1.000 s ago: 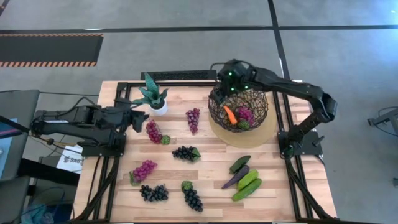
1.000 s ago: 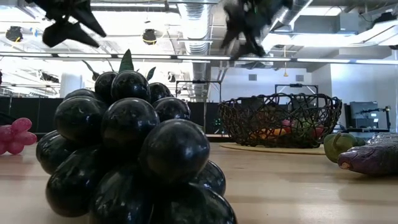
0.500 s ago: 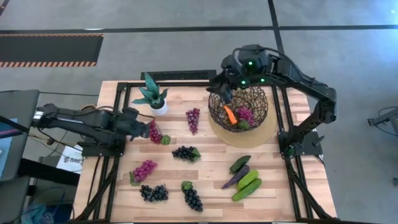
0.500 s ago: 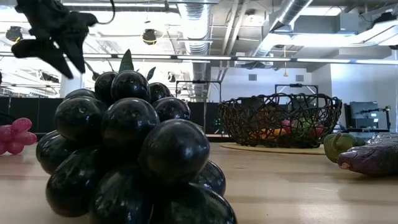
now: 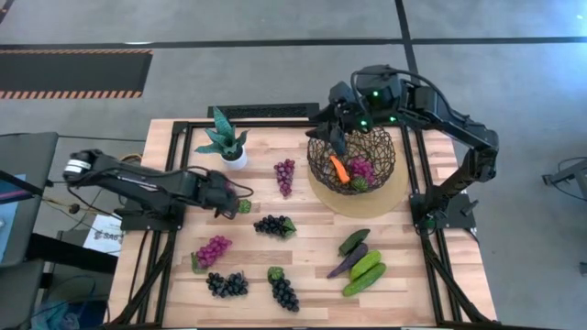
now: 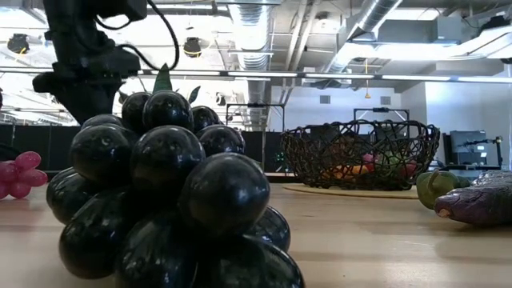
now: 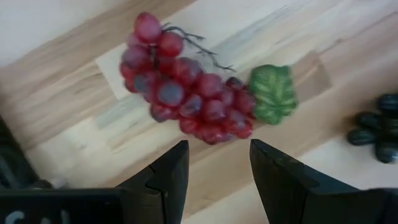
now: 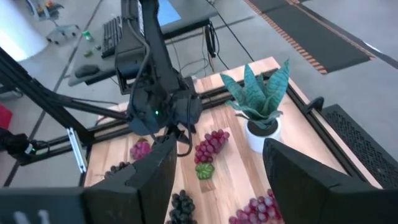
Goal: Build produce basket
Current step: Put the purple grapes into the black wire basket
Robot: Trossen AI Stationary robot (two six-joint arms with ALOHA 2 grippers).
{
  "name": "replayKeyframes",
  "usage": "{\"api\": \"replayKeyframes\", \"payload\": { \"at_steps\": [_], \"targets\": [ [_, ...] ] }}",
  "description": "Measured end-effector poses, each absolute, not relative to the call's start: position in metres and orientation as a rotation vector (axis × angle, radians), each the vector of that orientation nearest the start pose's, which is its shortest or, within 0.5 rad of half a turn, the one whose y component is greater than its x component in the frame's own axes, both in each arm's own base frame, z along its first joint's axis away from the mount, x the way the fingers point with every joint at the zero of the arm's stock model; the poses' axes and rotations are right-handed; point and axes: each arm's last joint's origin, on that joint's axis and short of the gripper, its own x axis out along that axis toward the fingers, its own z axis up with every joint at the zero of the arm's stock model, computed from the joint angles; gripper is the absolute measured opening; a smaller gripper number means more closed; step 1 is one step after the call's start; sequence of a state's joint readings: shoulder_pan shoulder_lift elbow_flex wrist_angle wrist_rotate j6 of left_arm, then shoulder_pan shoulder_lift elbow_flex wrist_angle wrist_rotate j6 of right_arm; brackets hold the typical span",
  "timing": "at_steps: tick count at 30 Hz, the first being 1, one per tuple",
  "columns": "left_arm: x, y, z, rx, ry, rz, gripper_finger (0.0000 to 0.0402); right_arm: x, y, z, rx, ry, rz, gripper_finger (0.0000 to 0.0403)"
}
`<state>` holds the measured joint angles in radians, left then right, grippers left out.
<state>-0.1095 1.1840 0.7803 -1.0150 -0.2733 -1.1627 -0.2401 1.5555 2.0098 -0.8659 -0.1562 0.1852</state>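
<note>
My left gripper [image 5: 226, 194] [image 7: 217, 167] is open and hangs just above a red grape bunch [image 7: 186, 93] with a green leaf [image 5: 244, 206]; the bunch lies flat on the wood, untouched. My right gripper [image 5: 330, 137] [image 8: 214, 168] is open and empty, high over the far-left rim of the wire basket [image 5: 353, 158] [image 6: 360, 152]. The basket stands on a tan disc [image 5: 390, 203] and holds an orange carrot [image 5: 339, 169] and a magenta grape bunch [image 5: 363, 168]. In the low view only the left arm [image 6: 80, 72] shows.
Loose on the table lie a purple bunch [image 5: 285, 174], black bunches [image 5: 273, 225] [image 5: 227, 284] [image 5: 282, 291], a magenta bunch [image 5: 213, 249], green cucumbers [image 5: 365, 270] and an eggplant [image 5: 347, 261]. A potted plant [image 5: 225, 139] stands at the far edge. One black bunch [image 6: 160, 192] fills the low view.
My left gripper has moved toward the table's right and near edges and come down over the red grape bunch, staying open. My right gripper has risen from above the basket, going out of the low view's top.
</note>
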Motion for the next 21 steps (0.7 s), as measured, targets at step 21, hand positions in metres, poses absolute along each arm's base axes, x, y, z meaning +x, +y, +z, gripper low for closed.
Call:
{"api": "replayKeyframes", "payload": {
  "at_steps": [21],
  "targets": [
    [0.208,0.015,0.189,-0.556,1.270,0.749,0.0156,0.286,-0.040,0.493,0.209,0.417,-0.029,0.0258]
  ]
}}
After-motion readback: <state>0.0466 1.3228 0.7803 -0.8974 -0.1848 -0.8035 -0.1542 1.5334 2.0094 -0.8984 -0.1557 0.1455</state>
